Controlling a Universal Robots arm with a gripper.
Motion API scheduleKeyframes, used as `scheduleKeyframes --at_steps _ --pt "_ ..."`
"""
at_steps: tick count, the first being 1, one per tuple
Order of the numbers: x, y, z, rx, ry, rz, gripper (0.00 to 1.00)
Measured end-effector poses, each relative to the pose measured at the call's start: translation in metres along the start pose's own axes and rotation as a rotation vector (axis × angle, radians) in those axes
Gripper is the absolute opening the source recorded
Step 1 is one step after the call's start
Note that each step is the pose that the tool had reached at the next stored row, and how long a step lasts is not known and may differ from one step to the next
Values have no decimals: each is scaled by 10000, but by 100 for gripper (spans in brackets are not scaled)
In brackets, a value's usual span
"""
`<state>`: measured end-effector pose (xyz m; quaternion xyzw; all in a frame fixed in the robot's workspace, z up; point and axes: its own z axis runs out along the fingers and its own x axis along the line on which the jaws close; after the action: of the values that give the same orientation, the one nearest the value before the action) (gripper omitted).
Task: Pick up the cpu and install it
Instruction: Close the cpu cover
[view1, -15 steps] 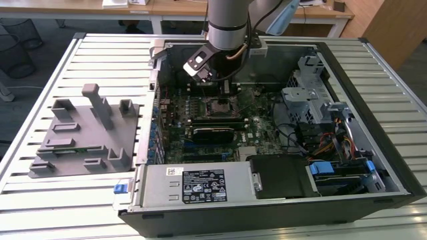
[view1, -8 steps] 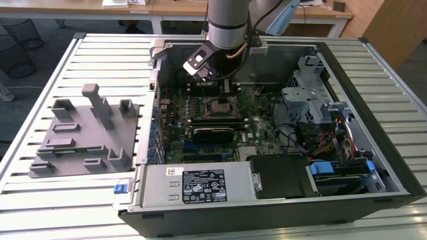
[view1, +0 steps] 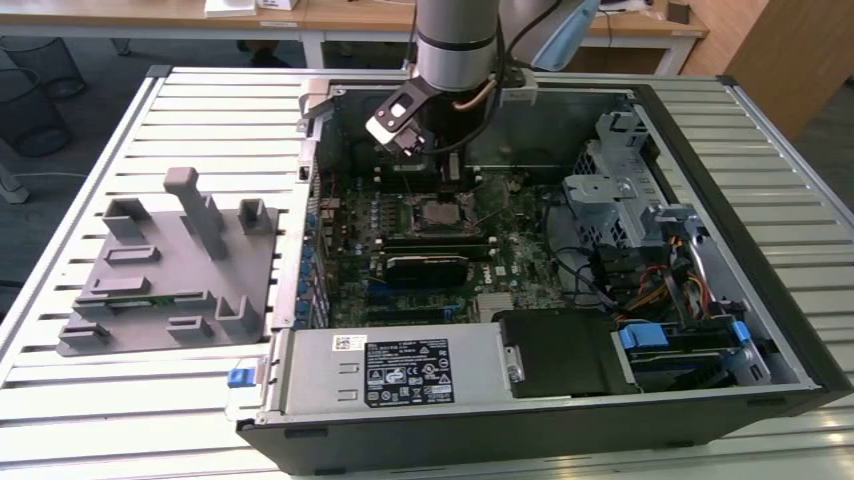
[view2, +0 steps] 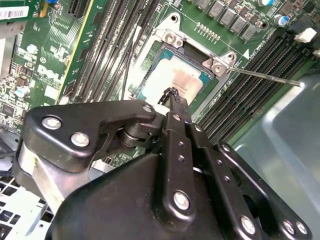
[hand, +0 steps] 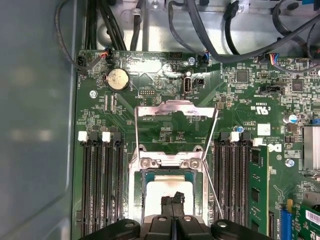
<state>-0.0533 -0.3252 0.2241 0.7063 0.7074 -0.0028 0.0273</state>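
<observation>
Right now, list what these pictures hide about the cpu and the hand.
- Contact between hand and cpu: in both wrist views, the shut hand covers that spot.
- One edge of the cpu: first wrist view, behind the hand.
- How the cpu sits in its socket: exterior view, too small.

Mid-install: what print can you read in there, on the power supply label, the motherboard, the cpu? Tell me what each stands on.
power supply label: black print and symbols, too small to read.
motherboard: white lettering in both wrist views, too small to quote.
cpu: no marking legible on its top plate.
So there is no text I can quote.
</observation>
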Motion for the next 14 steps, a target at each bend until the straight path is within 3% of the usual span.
scheduleKeyframes --at_steps 9,14 --pt "-3 2 -65 0 0 0 11" --pt "-7 6 -172 0 1 0 11"
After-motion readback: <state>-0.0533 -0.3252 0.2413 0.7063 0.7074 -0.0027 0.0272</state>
